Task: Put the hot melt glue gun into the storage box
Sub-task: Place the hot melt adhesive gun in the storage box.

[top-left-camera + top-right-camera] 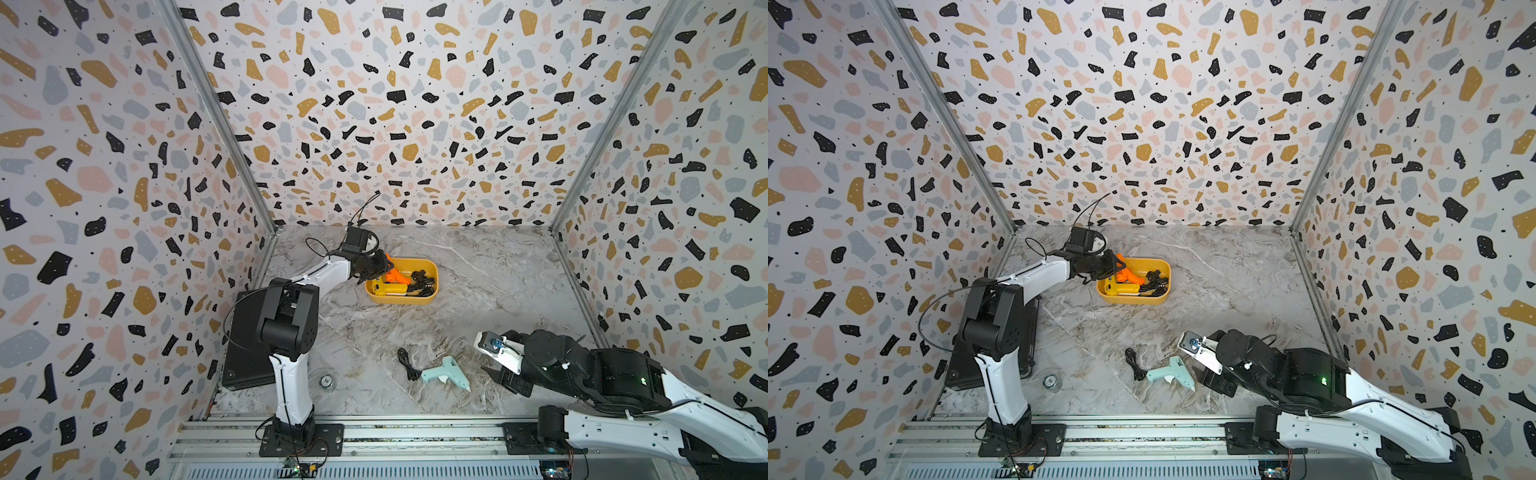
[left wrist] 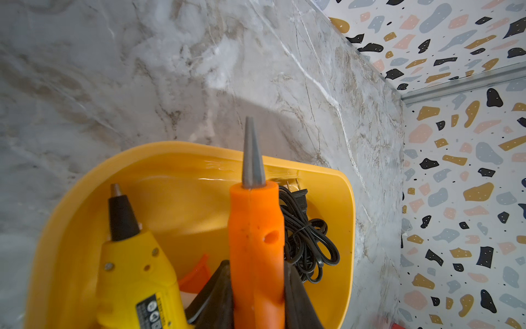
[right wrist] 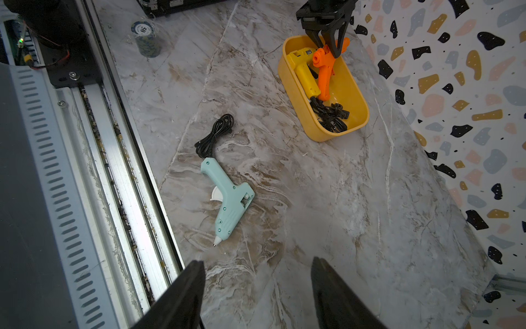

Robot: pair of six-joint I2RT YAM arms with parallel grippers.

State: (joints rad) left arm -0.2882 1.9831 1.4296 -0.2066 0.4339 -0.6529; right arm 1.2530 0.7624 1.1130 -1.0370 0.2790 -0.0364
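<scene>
I have the orange glue gun (image 2: 256, 228) clamped in left pincer (image 3: 328, 49), handle hanging into storage box (image 2: 85, 199).
Orange barrel, grey cone nozzle pointing away from pincer; right pincer (image 3: 257, 260) part open, empty, teal glue gun (image 3: 227, 199) on table (image 3: 313, 199) ahead.

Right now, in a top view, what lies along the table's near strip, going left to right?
Flat black rectangular case → small round wrapped chip stack → coiled black power cord → mint-green plastic glue gun → right arm's open black claw.
</scene>
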